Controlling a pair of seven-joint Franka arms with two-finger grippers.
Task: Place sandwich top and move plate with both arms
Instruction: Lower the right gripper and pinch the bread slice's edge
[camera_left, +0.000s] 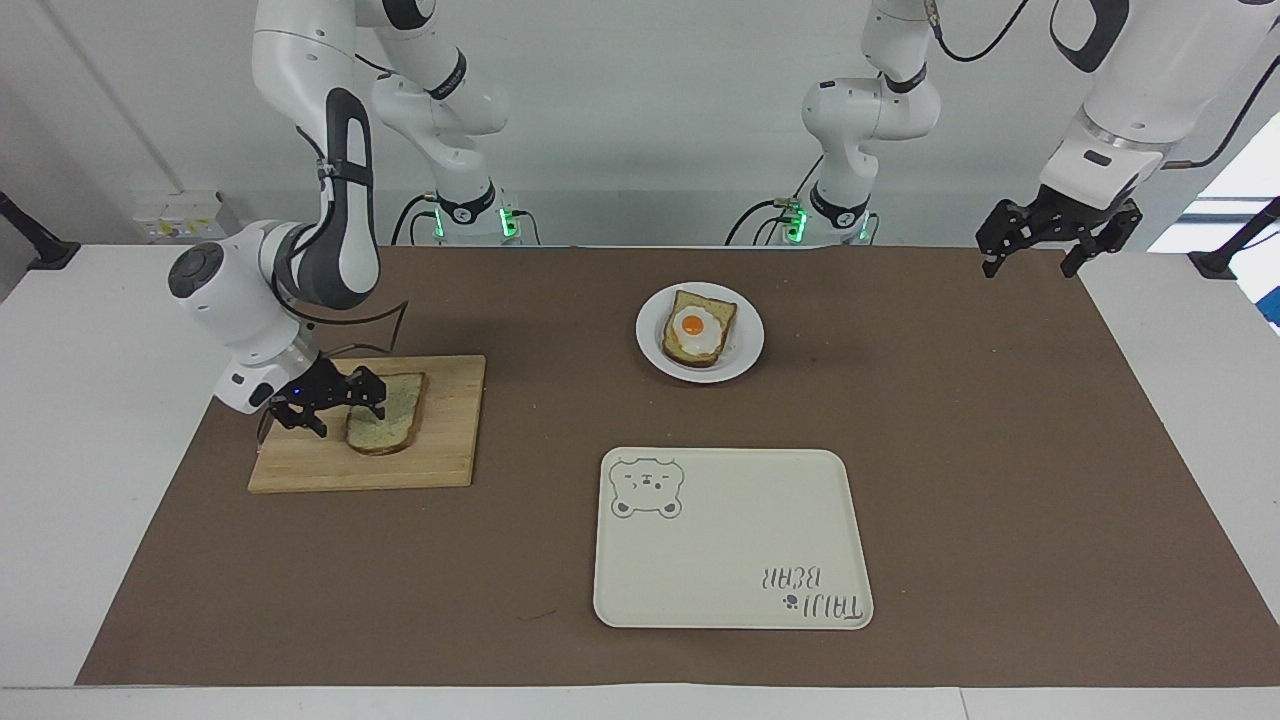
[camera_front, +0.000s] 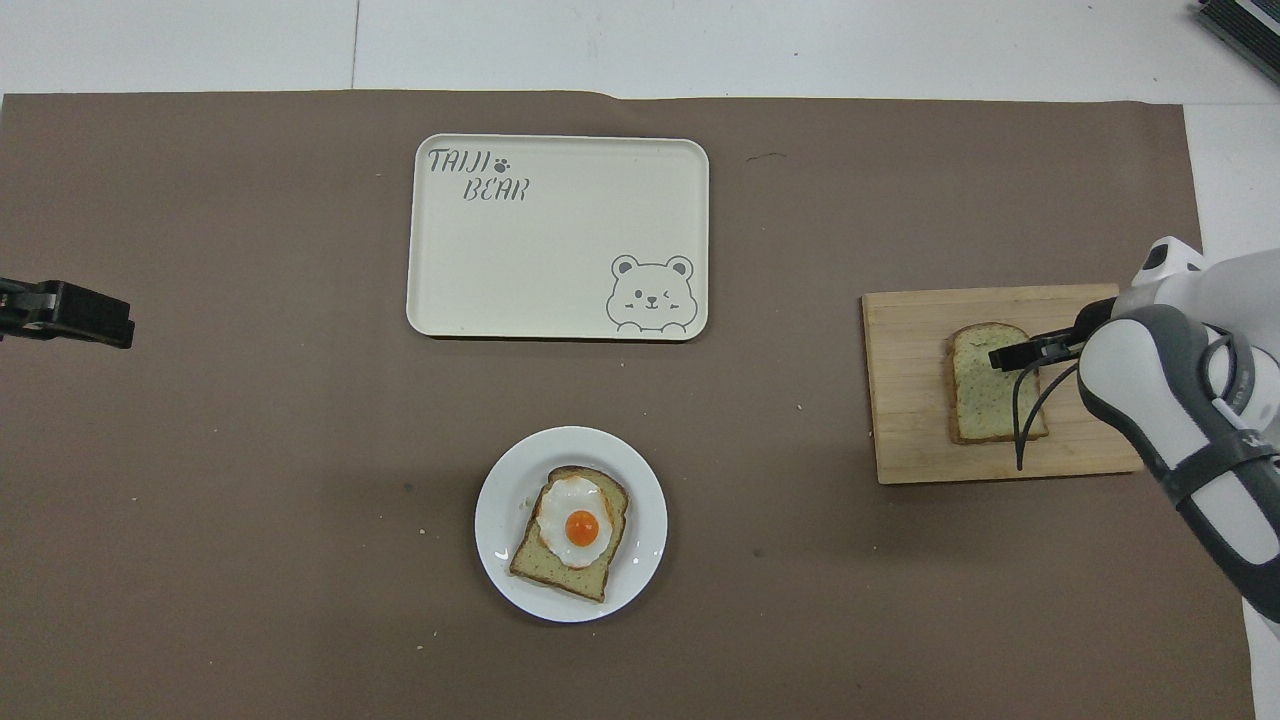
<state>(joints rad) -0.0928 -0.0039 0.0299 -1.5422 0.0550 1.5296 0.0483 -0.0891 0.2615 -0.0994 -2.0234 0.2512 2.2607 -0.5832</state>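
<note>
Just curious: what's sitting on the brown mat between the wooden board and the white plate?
Nothing: between the wooden board and the plate, the overhead view shows only bare brown mat.

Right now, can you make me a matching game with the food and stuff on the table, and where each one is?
Things:
1. plain bread slice
2. fried egg
3. white plate
4. bear drawing

Places:
A. on the cream tray
B. on the wooden board
C. on the brown mat, nearer the robots than the tray
D. on the other bread slice

Pairs: 1-B, 2-D, 3-C, 4-A
</note>
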